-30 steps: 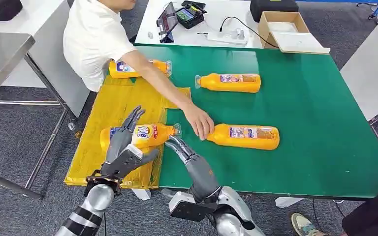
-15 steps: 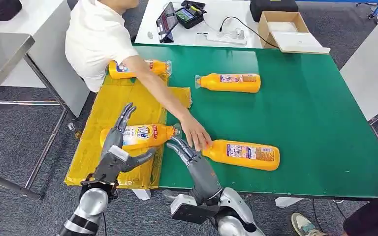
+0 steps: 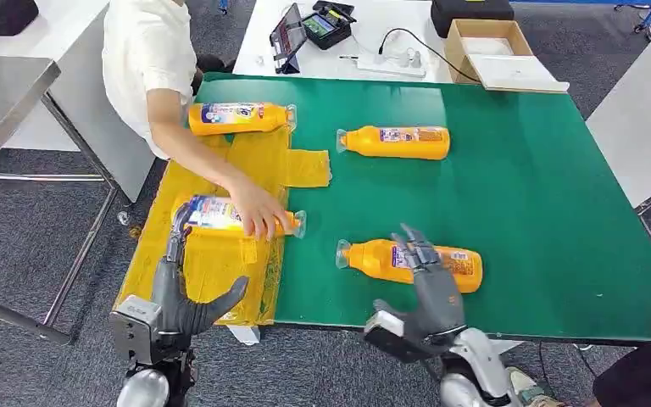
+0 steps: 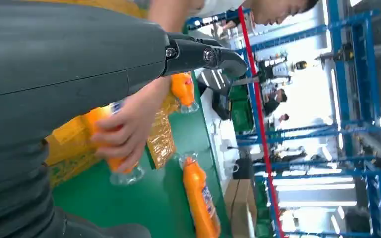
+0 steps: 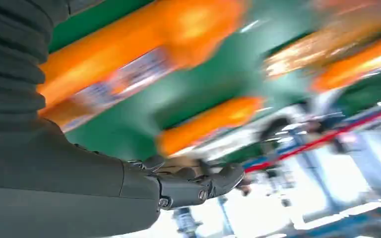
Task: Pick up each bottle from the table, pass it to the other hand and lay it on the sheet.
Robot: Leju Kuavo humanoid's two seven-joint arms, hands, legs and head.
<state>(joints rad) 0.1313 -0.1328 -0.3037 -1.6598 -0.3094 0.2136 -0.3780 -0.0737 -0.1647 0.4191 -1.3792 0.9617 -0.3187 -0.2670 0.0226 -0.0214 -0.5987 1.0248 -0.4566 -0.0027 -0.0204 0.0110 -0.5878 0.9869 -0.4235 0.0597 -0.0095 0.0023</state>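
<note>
Fingers (image 3: pixel 414 248) of the right hand (image 3: pixel 431 292) are spread and hold nothing; they hover over the middle of the nearest bottle (image 3: pixel 408 262), and whether they touch it cannot be told. That bottle lies on its side on the green worktop (image 3: pixel 542 195), its cap toward the yellow sheet (image 3: pixel 203 182). The right wrist view is blurred, showing orange bottle shapes on green.

Fingers (image 3: pixel 173 242) of the left hand (image 3: pixel 182 297) are also apart and empty, the thumb out to the side. The hand stands upright over the sheet's near part. Just beyond its fingertips a second bottle (image 3: pixel 220 213) lies on the sheet, cap at the sheet's edge, and a person's hand (image 3: pixel 258 214) grips it near the neck; the left wrist view shows the same grasp (image 4: pixel 124 131).

Farther from the left fingers, a third bottle (image 3: pixel 239 118) lies at the sheet's far end, beside the person's arm. Beyond the right fingers, a fourth bottle (image 3: pixel 394 142) lies on bare worktop, well apart from the sheet.
</note>
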